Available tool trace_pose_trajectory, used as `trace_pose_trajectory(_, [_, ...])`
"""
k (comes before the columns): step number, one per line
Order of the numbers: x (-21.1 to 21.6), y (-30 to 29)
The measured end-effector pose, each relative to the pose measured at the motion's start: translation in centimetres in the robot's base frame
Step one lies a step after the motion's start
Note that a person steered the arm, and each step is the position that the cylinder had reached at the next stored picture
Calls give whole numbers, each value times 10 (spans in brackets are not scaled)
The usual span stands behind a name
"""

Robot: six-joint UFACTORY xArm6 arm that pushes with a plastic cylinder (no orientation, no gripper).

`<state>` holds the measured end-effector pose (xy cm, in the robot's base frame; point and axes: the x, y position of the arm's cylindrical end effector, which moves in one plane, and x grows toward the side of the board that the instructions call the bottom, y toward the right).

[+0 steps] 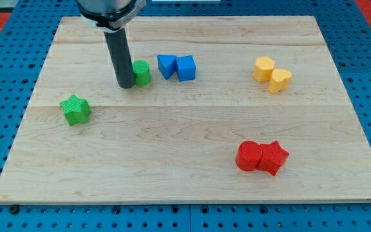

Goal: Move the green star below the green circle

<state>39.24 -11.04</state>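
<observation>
The green star point(76, 109) lies at the view's left, on the wooden board point(185, 167). The green circle point(142, 73) stands up and to the right of it, near the view's top. My tip point(125, 85) rests right against the green circle's left side, partly hiding it. The tip is well up and to the right of the green star, apart from it.
Two blue blocks point(177, 67) sit just right of the green circle. A yellow pair point(272, 75) lies at the upper right. A red circle point(248, 156) and a red star point(273, 156) touch at the lower right. Blue pegboard surrounds the board.
</observation>
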Motion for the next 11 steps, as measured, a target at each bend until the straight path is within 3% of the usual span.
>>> trace_pose_trajectory(1, [21, 10])
trace_pose_trajectory(2, [124, -3])
trace_pose_trajectory(3, [125, -94])
trace_pose_trajectory(4, [88, -138])
trace_pose_trajectory(5, [53, -102])
trace_pose_trajectory(6, [56, -48])
trace_pose_trajectory(7, [73, -77])
trace_pose_trajectory(8, [99, -29])
trace_pose_trajectory(9, [60, -22])
trace_pose_trajectory(11, [50, 6])
